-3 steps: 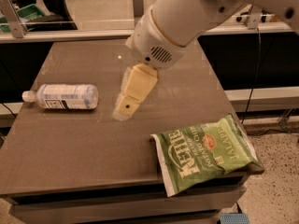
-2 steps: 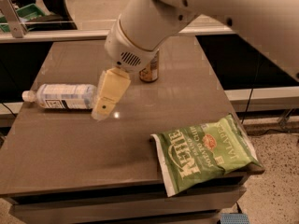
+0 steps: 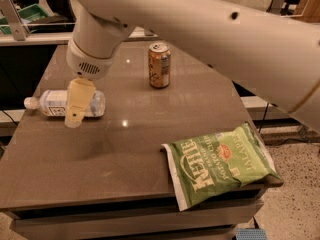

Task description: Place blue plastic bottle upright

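The blue plastic bottle (image 3: pixel 50 102) lies on its side at the left of the brown table (image 3: pixel 125 154), with its white cap pointing left. It is clear and pale with a white label. My gripper (image 3: pixel 75 115) hangs from the large white arm and sits directly over the bottle's middle, covering part of the label. Whether it touches the bottle cannot be told.
An orange drink can (image 3: pixel 159 65) stands upright at the back middle of the table. A green Kettle chips bag (image 3: pixel 220 161) lies at the front right corner, overhanging the edge. The white arm (image 3: pixel 210 29) crosses the upper right of the view.
The gripper has swung left across the table, from near the middle to over the bottle. The can, hidden by the arm one second ago, now shows. The bottle has not moved.
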`<state>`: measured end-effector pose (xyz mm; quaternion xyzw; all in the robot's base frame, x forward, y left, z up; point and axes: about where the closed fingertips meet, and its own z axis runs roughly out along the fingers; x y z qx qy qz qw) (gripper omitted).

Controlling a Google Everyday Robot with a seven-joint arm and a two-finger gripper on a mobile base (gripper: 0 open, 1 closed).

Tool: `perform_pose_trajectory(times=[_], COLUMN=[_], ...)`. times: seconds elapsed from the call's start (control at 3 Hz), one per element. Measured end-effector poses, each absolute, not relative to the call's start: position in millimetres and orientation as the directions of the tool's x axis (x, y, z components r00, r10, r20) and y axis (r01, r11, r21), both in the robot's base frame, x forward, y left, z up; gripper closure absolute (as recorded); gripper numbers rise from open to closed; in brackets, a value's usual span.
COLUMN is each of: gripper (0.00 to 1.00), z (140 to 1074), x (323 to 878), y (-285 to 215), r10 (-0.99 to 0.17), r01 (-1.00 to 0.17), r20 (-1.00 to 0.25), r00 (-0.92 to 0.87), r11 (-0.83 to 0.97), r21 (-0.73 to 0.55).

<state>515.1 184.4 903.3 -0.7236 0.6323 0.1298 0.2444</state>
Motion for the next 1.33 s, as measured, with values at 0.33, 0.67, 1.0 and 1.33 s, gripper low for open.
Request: perform_pose_trajectory(times=[0.33, 0.67, 1.0, 1.33], gripper=[0.00, 0.00, 0.00, 0.00], z=[883.9, 866.4, 849.0, 836.0], x=[527.5, 540.4, 544.9, 546.4], y=[216.2, 238.6, 255.2, 267.4], r10=[-0.888, -0.917, -0.932, -0.946], r01=[-0.973, -0.965, -0.962, -0.964], r20=[-0.418, -0.337, -0.286, -0.235], r00=[0.189, 0.212, 0.224, 0.222], r11=[-0.112, -0.142, -0.164, -0.178], r21=[-0.202, -0.222, -0.220, -0.197])
